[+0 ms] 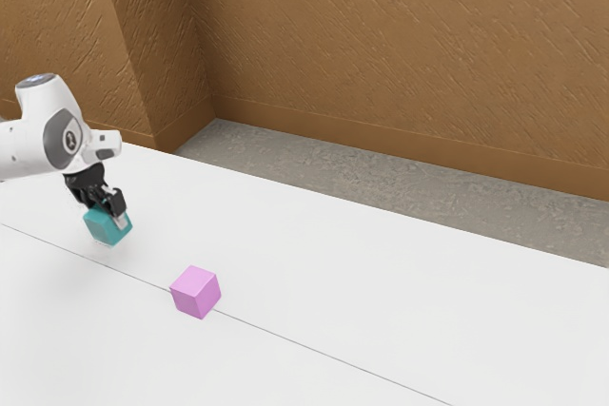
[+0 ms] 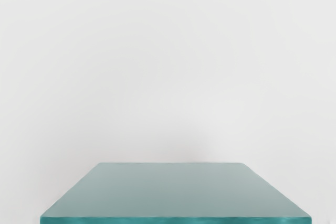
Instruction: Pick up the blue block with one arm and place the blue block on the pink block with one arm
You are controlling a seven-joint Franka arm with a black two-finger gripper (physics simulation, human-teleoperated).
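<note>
— Starting with the biggest thing: the white table [image 1: 381, 263] bears the pink block [image 1: 195, 292], which sits flat on it. Where is the arm?

— The arm [image 1: 43, 135] comes in well to the exterior view's left of the pink block, and higher than it. Its gripper [image 1: 107, 211] is clamped on the blue block [image 1: 107, 227], one finger on each side. The block hangs clear of the table, a little tilted.

— So the step in hand is the carry, I'd judge. How is it done well?

— Keep the grip firm and bring the blue block across while staying above the pink block's top face, then stop squarely over it. Level the tilt and line up the edges before lowering, or a corner could land first and the block slide off. Let go only once it rests on the pink block.

— Does the wrist view help?

— It has the blue block [image 2: 176, 192] just under the hand, with bare table [image 2: 168, 51] beyond it.

— Any containers?

— I see no bin or tray. The table alone bears anything, namely the pink block.
</note>
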